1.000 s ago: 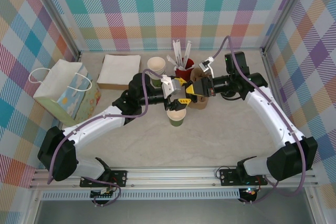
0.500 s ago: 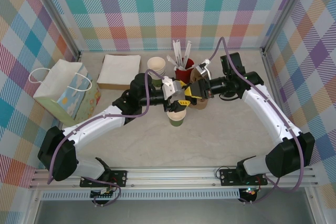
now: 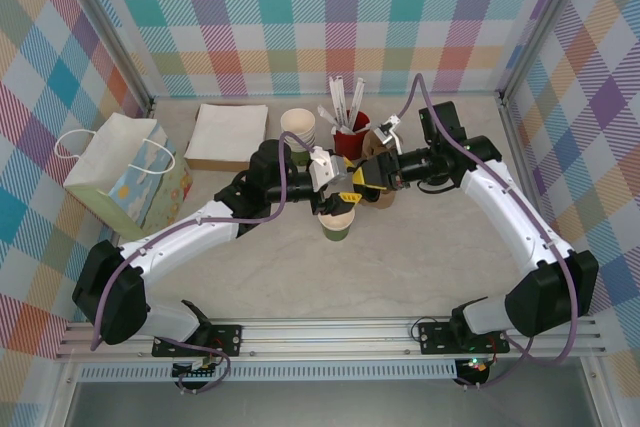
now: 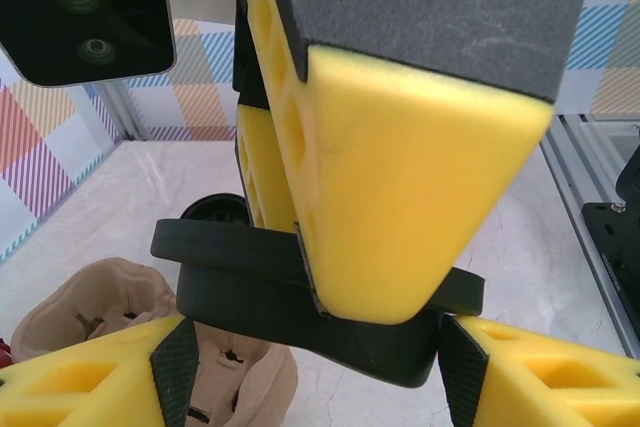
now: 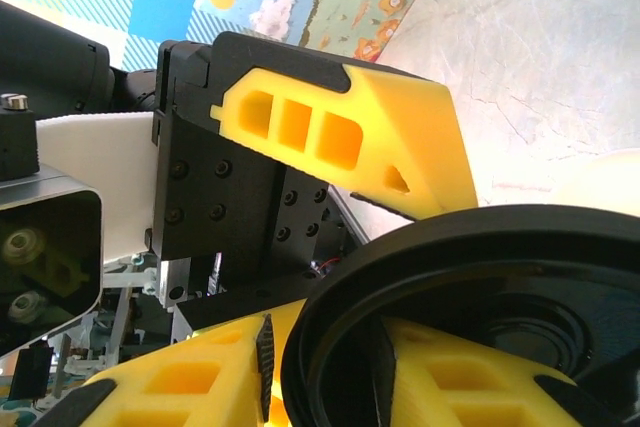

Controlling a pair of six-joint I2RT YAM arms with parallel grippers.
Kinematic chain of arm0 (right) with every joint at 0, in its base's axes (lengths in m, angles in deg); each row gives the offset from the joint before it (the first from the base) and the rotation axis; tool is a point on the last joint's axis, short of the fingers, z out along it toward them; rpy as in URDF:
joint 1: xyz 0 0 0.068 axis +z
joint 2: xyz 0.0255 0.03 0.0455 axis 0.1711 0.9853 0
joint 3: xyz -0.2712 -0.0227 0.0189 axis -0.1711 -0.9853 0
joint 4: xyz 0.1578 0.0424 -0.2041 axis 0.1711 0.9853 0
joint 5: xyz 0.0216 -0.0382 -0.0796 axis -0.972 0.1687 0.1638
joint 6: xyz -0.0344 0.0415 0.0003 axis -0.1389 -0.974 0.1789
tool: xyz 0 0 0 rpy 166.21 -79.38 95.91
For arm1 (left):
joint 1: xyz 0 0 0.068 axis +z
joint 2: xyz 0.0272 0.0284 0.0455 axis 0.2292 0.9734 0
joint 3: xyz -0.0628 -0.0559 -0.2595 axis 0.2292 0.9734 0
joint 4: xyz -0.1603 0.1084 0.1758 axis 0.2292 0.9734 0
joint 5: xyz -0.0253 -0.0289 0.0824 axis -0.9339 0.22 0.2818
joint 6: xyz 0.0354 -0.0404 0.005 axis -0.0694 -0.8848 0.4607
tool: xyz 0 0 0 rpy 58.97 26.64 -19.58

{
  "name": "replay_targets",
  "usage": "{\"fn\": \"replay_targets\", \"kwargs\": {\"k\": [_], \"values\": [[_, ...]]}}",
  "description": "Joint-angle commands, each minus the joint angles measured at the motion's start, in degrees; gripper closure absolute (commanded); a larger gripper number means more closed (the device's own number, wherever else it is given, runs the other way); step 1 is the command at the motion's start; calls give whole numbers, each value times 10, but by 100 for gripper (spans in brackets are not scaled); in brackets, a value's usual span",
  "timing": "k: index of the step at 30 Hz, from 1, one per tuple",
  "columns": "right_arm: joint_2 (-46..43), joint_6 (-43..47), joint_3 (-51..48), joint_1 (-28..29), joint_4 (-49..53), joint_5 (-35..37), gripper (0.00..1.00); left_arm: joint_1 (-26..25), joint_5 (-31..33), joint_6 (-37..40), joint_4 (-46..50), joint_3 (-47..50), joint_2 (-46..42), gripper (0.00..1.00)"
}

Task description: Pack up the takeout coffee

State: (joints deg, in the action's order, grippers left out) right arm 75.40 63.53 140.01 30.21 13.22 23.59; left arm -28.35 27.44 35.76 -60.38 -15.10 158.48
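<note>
The round black plastic lid is pinched by its edges between the foam-padded yellow fingers of the left gripper. The right gripper narrowly straddles its rim; I cannot tell whether it grips. The green paper cup stands open-topped just below.

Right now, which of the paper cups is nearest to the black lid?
The single green cup standing alone mid-table, close by the black lid. The other cups sit stacked at the back, beside the red holder.
</note>
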Motion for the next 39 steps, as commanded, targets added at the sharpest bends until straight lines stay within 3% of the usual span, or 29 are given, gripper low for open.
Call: {"fn": "replay_targets", "kwargs": {"k": [1,8,13,20,24,32,39], "values": [[12,15,11,7,19,2,70,-7,-10,13,-21,-29,-2,34],[15,12,10,11,15,2,87,-7,-6,14,-19,-29,-2,33],[3,-4,4,11,-5,0,92,-7,10,24,2,-25,-17,29],[-7,-9,-5,11,-21,-12,94,-7,31,38,27,6,-62,15],[-7,-15,-5,11,-34,-39,94,-7,23,33,17,25,-73,0],[-1,-26,2,28,-55,-69,94,-8,21,10,-60,27,-40,0],[-1,-45,0,34,-79,-75,94,-9,-9,10,-68,12,-9,0]]}}
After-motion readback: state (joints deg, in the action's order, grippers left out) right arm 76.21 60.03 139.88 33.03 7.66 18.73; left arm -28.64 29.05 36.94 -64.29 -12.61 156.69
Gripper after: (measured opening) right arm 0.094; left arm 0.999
